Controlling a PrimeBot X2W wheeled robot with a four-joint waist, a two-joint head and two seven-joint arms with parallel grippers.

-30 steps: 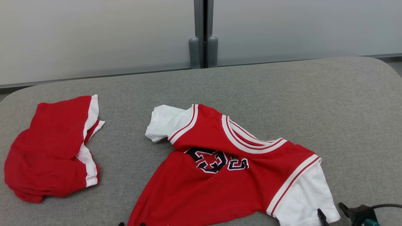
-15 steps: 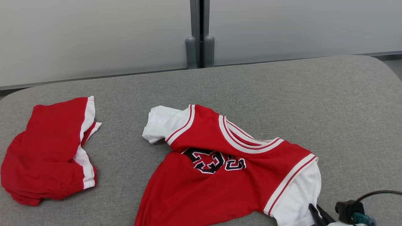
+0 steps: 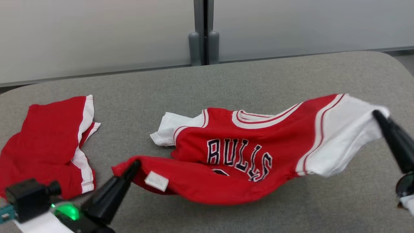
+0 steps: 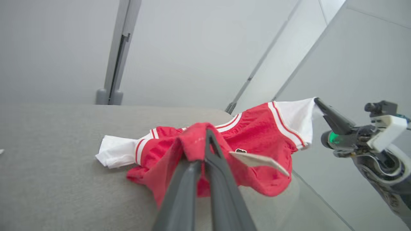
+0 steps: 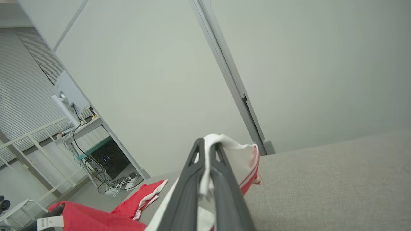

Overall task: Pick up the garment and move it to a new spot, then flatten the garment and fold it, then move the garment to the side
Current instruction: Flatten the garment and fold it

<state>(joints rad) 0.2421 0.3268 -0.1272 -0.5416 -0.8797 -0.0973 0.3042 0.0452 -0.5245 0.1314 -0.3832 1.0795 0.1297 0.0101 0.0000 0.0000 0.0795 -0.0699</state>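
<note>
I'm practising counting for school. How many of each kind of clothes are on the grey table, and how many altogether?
Jerseys: 1, the red and white fabric basketball jersey lettered BULLS
Shorts: 1, the red fabric shorts with white side stripes
Total: 2 pieces of clothing

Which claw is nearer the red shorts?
Left. The left claw, shut on the hem of the jersey, sits beside the shorts; the right claw grips the white sleeve, far across the table.
</note>
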